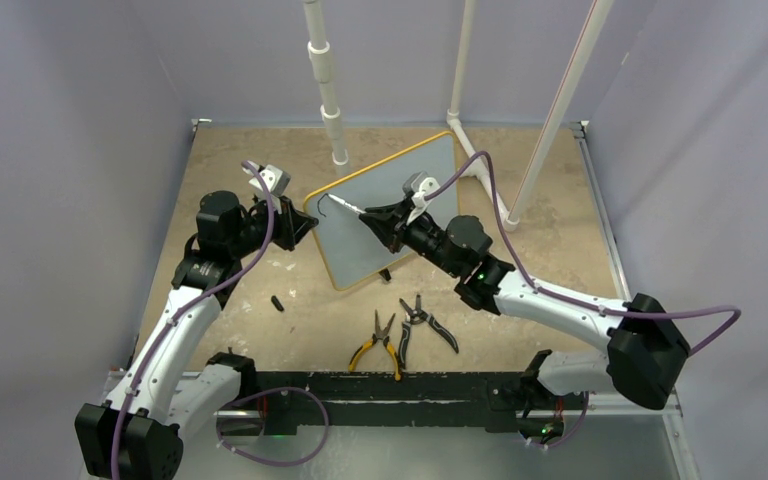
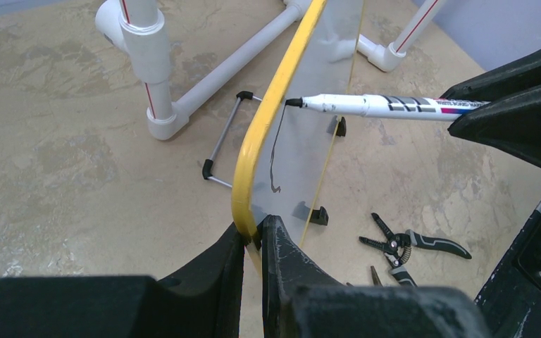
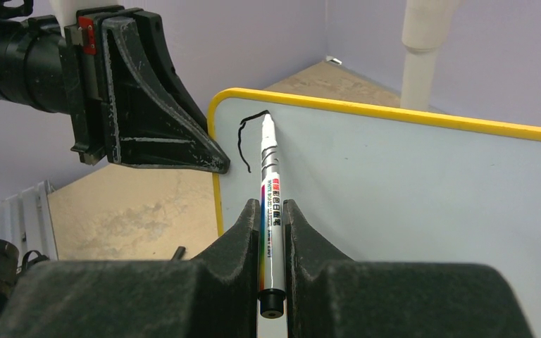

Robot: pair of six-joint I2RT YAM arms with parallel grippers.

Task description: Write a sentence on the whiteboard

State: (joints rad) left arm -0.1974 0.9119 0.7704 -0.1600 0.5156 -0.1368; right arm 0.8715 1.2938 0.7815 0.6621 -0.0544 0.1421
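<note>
- While the left gripper [image 2: 253, 229] pinches its yellow-orange rim, the small rectangular white whiteboard [image 1: 360, 255] stands tilted near the middle of the tabletop's far edge.
- The right gripper [image 3: 272, 211] is clamped on a white barrel marker [image 3: 270, 179], its tip apparently touching the board at the corner beside the left gripper.
- Only one black stroke [image 3: 243, 137] of the sentence exists. The rest should run along the board's long axis, away from the left gripper toward the table's far-right corner.

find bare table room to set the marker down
Bare tan tabletop lies right of the white PVC pipe frame, and in the far-left corner behind the left hand. Crowded: the yellow-rimmed whiteboard at centre, yellow-handled pliers and black wire strippers in front.
</note>
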